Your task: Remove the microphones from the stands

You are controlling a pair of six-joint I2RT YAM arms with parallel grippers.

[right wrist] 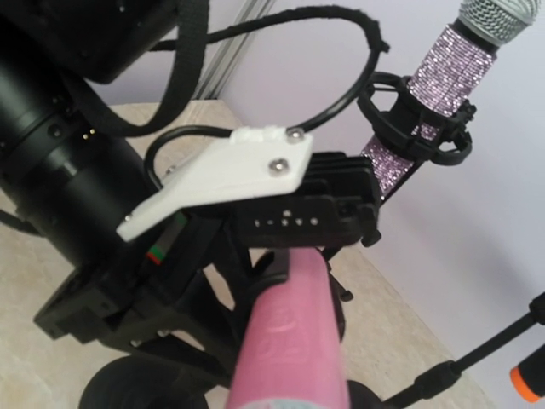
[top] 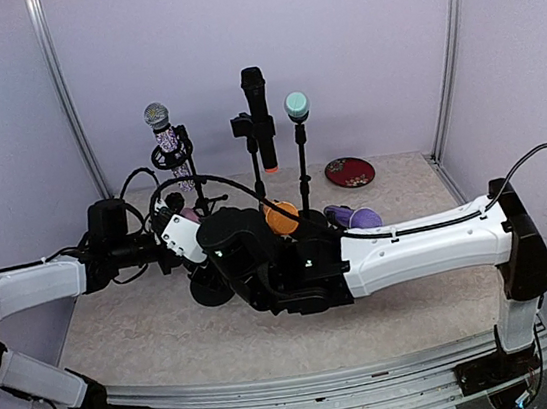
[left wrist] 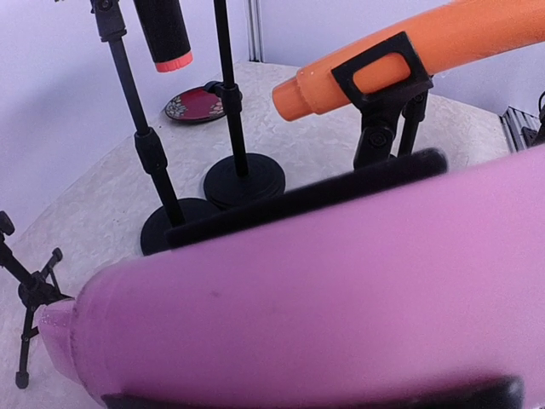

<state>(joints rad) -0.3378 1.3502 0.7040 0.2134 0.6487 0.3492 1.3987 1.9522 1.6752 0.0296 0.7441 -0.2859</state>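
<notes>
- One pink microphone sits left of the table's middle, just beside an orange microphone clipped in its stand.
- Left gripper is clenched around the pink microphone's body.
- Right gripper is in view as well; its grip cannot be told.

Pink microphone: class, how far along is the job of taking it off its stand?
Done: the left gripper has its jaws closed on the pink microphone. In hand: the lift, with the grip of the right gripper unclear. Left: whether the microphone has cleared the stand is hidden, so count pulling it free as undone.
</notes>
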